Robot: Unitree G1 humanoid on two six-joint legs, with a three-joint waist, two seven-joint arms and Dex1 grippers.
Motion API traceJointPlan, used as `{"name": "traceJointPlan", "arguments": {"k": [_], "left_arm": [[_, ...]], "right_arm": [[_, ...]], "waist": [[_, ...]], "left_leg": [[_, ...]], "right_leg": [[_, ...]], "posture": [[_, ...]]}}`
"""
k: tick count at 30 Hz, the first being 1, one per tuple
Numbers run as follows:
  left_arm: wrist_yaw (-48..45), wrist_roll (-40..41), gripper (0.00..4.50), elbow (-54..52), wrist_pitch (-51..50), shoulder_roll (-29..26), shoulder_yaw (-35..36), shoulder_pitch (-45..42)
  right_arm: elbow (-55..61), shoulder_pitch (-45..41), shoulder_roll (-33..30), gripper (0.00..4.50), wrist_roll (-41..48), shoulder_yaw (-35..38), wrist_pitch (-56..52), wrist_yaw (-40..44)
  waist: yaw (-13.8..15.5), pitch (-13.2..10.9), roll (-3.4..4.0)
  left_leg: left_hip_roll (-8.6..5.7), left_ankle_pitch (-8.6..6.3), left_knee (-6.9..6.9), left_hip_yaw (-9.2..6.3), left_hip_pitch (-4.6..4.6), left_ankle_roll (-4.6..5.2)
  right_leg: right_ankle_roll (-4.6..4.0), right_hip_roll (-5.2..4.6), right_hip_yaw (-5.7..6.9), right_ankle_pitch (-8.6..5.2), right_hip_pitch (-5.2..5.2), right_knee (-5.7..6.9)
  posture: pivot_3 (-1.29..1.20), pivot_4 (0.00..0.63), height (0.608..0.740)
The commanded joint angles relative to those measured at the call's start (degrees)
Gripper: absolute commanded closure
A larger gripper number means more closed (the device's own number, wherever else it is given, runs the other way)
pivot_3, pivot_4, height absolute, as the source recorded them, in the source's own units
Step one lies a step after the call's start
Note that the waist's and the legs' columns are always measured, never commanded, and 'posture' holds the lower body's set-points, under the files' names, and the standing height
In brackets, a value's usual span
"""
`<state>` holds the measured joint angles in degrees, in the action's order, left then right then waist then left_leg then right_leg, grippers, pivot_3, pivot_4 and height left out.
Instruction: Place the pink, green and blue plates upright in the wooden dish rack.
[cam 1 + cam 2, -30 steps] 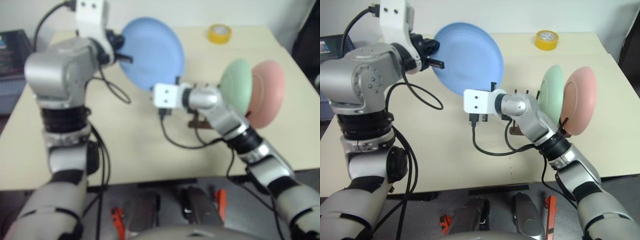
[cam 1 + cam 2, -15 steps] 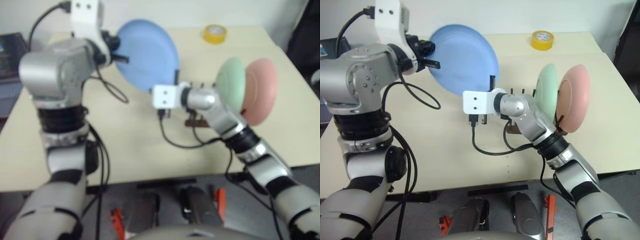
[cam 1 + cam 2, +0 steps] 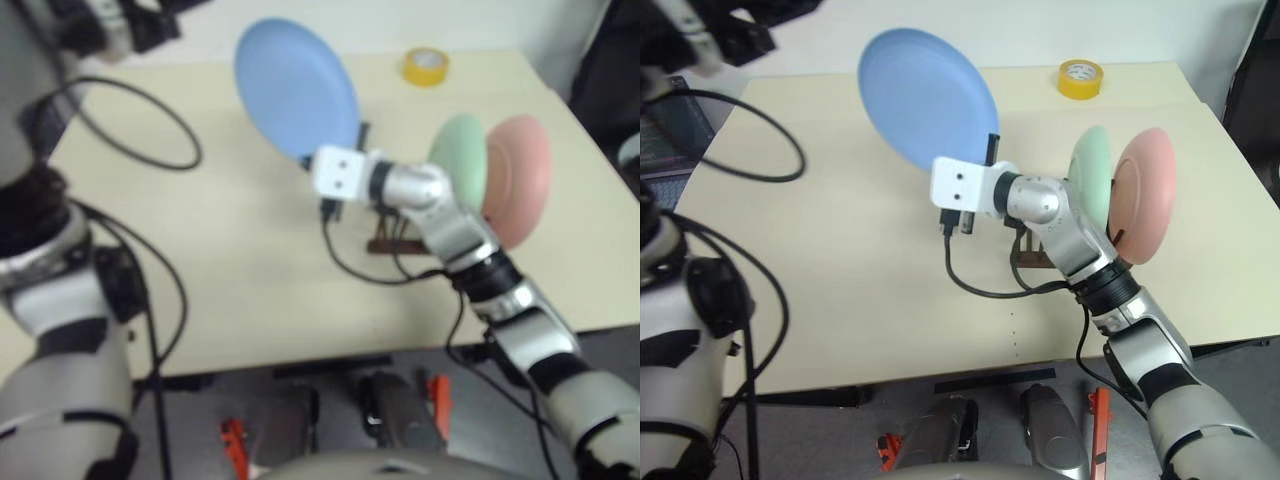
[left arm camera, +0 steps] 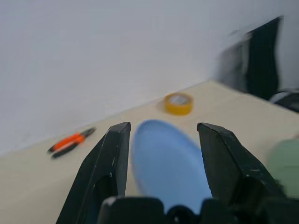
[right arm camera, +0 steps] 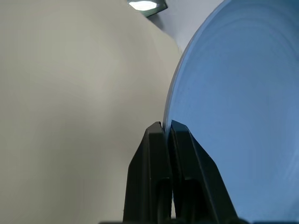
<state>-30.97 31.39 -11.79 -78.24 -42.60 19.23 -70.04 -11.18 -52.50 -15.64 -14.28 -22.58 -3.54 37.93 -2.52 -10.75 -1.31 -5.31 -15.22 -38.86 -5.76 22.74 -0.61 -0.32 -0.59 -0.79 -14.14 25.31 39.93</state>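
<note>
At the upper left of the head view, my left gripper [image 4: 161, 140] stands open and empty, its black fingers apart. Upper centre, my right gripper [image 5: 167, 127] is clamped on the rim of the round light blue plastic plate [image 3: 925, 105], holding it upright above the beige table [image 3: 860, 290]. To the right, the mint green plate [image 3: 1090, 185] and pale pink plate [image 3: 1145, 195] stand upright in the dark wooden dish rack [image 3: 1032, 257].

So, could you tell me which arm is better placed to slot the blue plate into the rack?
The right. Its gripper is shut on the blue plate's rim, near the rack with the green and pink plates. The left gripper is open, off the plate.
</note>
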Motion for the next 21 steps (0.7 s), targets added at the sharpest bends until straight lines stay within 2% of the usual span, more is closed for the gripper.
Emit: {"name": "traceJointPlan", "arguments": {"k": [1, 4, 8, 14, 21], "left_arm": [[-5.57, 5.19, 2.02, -3.43, 2.75, -4.02, 5.09, 2.27], [-11.03, 8.68, 2.02, -6.42, 8.06, -6.70, 9.37, 9.56], [-19.51, 15.19, 2.02, -10.38, 13.03, -7.30, 14.19, 22.84], [-22.19, 9.80, 2.02, -11.02, 21.62, -10.10, 5.35, 38.64], [-22.51, 11.02, 2.02, -10.70, 24.95, -8.63, 0.60, 41.78]], "right_arm": [[1.48, -1.66, 0.48, 4.50, 7.60, 7.42, -2.50, 1.53], [2.80, -2.92, -0.23, 4.50, 16.16, 14.77, -8.26, 3.59], [4.32, -3.59, -2.62, 4.50, 26.07, 22.35, -15.31, 6.67], [8.84, -5.68, -6.12, 4.50, 41.32, 32.61, -31.19, 6.33], [18.60, -3.91, -12.29, 4.50, 59.00, 42.09, -52.39, 1.86]], "waist": [[0.08, 0.00, 0.00], [0.22, 0.00, 0.00], [0.65, 0.00, 0.00], [0.81, 0.00, 0.00], [0.90, 0.00, 0.00]], "left_leg": [[0.00, 0.01, -0.01, -0.01, -0.02, -0.01], [0.00, 0.09, -0.02, -0.01, -0.07, -0.05], [0.02, 0.18, 0.00, -0.03, -0.09, -0.06], [0.07, 0.22, 0.04, 0.01, -0.13, 0.02], [0.08, 0.16, 0.09, 0.02, -0.03, 0.30]], "right_leg": [[0.00, 0.00, 0.01, 0.00, -0.02, 0.00], [-0.17, 0.00, 0.01, 0.10, -0.07, 0.00], [-0.35, 0.01, 0.05, 0.21, -0.10, -0.02], [-0.47, 0.03, 0.04, 0.28, -0.15, -0.02], [-0.53, 0.02, 0.04, 0.31, -0.14, -0.21]], "posture": [[0.00, 0.150, 0.740], [0.00, 0.150, 0.740], [0.00, 0.150, 0.740], [0.00, 0.150, 0.740], [0.00, 0.150, 0.740]]}}
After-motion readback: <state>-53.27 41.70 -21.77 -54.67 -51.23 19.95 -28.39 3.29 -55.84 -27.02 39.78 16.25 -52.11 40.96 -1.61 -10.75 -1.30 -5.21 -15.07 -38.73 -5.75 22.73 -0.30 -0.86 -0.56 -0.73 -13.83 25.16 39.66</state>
